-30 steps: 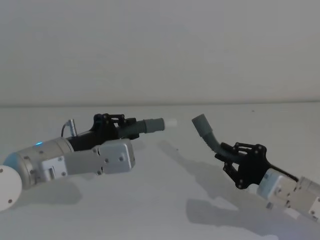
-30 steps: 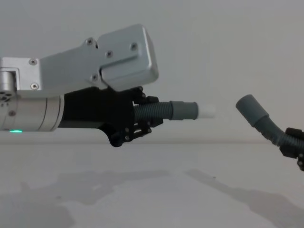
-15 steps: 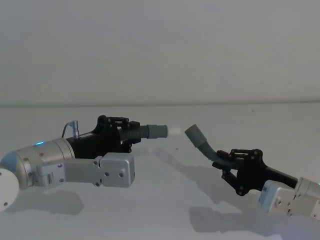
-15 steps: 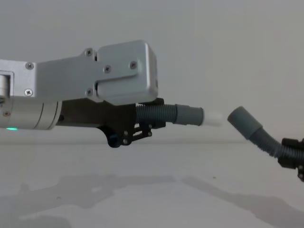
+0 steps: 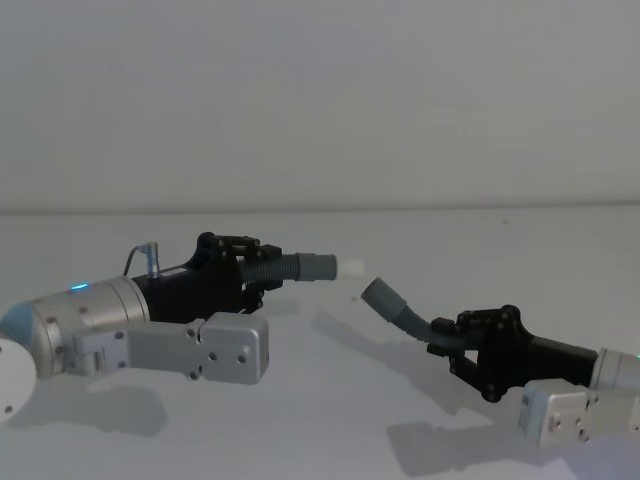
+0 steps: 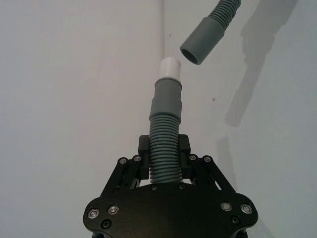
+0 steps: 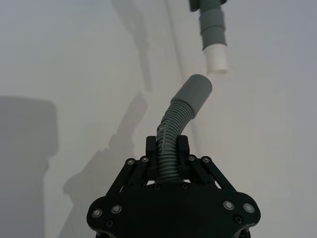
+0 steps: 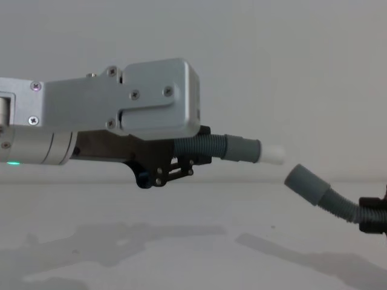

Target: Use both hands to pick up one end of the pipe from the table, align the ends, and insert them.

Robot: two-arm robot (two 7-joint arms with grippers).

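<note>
A white worktop point(image 5: 330, 410) runs back from you to a pale grey wall point(image 5: 320, 100). Your silver-grey left arm point(image 5: 90, 325), with a small green light point(image 8: 12, 162) on its body, reaches in from the left above the worktop. Your right arm point(image 5: 585, 400) comes in low from the right.

The black left tool point(image 5: 252, 272) is clenched around the ribbed part of one dark grey hose piece point(image 5: 285, 266). It holds the piece clear of the worktop and about level, pointing right. The black right tool point(image 5: 452, 345) is clamped on the ribbed part of the second hose piece point(image 5: 418, 324), which curves up and to the left, also off the worktop.

The left piece ends in a smooth grey cuff point(image 5: 320, 267) with a narrower white tip point(image 5: 350, 266). The right piece ends in a hollow grey cuff point(image 5: 380, 296). The two ends are near each other but apart. In the chest view the hollow cuff sits lower than the white tip and a little to its right, its mouth tilted up toward the tip.
</note>
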